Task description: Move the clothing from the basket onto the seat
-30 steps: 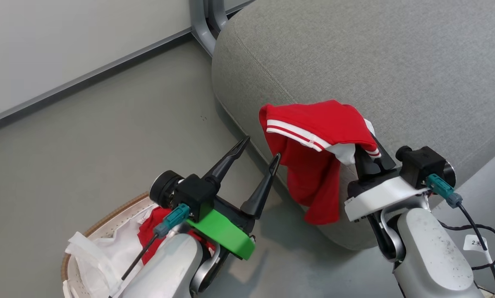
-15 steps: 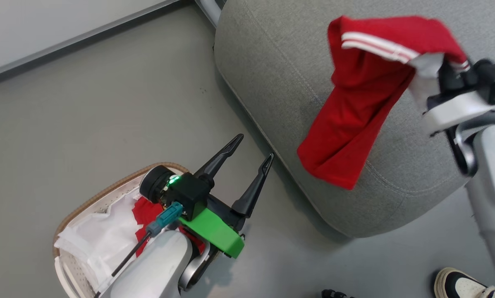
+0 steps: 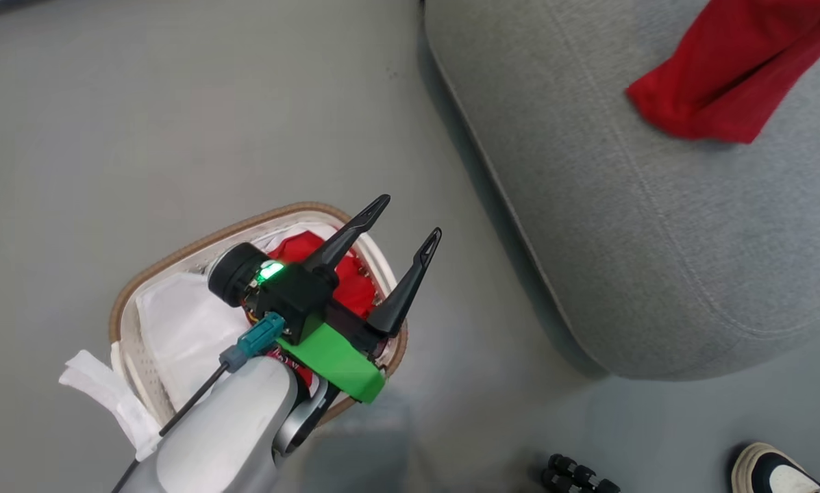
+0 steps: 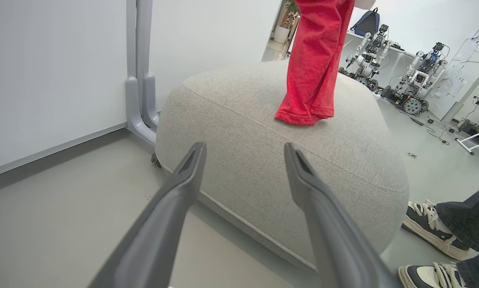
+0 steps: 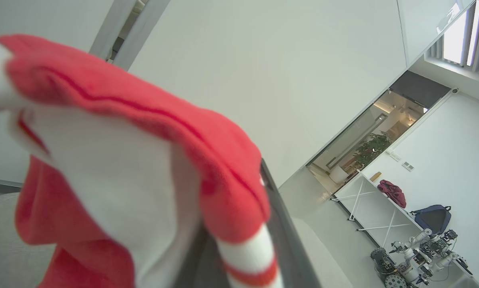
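- The red garment [image 3: 725, 89] is hanging lengthwise above the seat [image 3: 656, 239]. Its lower hem is reaching the grey top, and in the left wrist view I cannot tell whether it is touching or just clear.
- The right gripper [image 5: 231, 208] is carrying it from above. The white-panelled, striped end is bunched over the dark fingers [image 5: 281, 228], which appear to be pinching the cloth.
- To do this step well, the arm should be lowering so the fabric piles up well inside the stitched seam. The fingers should be parting only once most of the cloth is resting there, or the weight may drag it off the rounded edge.
- A second red garment [image 3: 351, 284] is lying in the basket [image 3: 245, 220] beside the white liner [image 3: 177, 322].
- The left gripper [image 3: 410, 216] is hovering over the basket's near rim, fingers spread and holding nothing.
- A person's shoe [image 3: 773, 469] is standing on the floor near the seat.
- Compared with half a second ago, the head camera has swung. More of the basket is showing, and the hem is now hanging over the seat's top rather than in front of its side.
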Tool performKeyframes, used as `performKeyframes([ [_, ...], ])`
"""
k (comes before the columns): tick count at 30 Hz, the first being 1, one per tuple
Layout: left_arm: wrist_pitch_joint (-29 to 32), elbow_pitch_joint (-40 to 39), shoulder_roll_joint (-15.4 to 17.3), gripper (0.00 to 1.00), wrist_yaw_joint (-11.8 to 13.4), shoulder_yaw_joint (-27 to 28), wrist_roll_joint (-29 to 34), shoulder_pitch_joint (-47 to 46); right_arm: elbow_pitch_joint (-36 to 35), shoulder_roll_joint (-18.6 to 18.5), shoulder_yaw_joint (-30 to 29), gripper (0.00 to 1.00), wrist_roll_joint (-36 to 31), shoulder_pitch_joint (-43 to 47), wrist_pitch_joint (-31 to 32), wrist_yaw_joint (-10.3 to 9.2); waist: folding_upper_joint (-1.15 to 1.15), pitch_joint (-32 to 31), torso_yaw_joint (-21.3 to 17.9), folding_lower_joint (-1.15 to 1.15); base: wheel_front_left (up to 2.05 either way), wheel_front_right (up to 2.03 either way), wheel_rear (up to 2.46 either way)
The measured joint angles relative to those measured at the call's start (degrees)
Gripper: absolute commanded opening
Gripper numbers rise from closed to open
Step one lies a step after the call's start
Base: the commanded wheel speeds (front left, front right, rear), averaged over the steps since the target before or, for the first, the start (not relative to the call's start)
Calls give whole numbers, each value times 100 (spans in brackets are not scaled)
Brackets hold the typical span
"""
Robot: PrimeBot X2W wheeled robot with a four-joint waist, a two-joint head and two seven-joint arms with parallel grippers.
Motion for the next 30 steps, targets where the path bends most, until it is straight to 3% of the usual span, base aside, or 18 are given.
performKeyframes([
  [6, 1, -24, 49, 100, -1, 32, -42, -106, 132, -199, -526, 0, -319, 23, 336, 0, 0, 321, 315, 0, 0, 0, 0],
  [12, 1, -52, 96, 100, 0, 56, -53, -221, 372, -46, -1889, 0, -644, 673, 494, 0, 0, 595, 577, 0, 0, 0, 0],
  [17, 1, -38, 179, 100, 0, 149, -76, -222, 862, -2, -2403, 0, -724, 895, 288, -1, 0, 765, 723, 0, 0, 0, 0],
  [18, 0, -26, 193, 100, 0, 160, -76, -222, 1020, 4, -2421, 20, -709, 889, 208, -1, 0, 792, 746, 0, 0, 0, 0],
  [19, 0, -12, 204, 100, 0, 174, -76, -222, 1179, 23, -2418, 95, -684, 883, 99, 0, 0, 813, 768, 0, 0, 0, 0],
  [20, 1, 0, 211, 100, 0, 188, -76, -222, 1310, 43, -2410, 100, -677, 876, -2, 0, 0, 825, 784, 0, 0, 0, 0],
  [25, 1, 98, 196, 100, 0, 314, -59, -213, 1991, 113, -2223, 100, -617, 805, -525, 0, 0, 768, 837, 0, 0, 0, 0],
  [30, 0, 232, 108, 100, -1, 464, 35, -160, 2268, 300, -2147, 100, -461, 1077, -655, -1, 0, 613, 891, 0, 0, 0, 0],
])
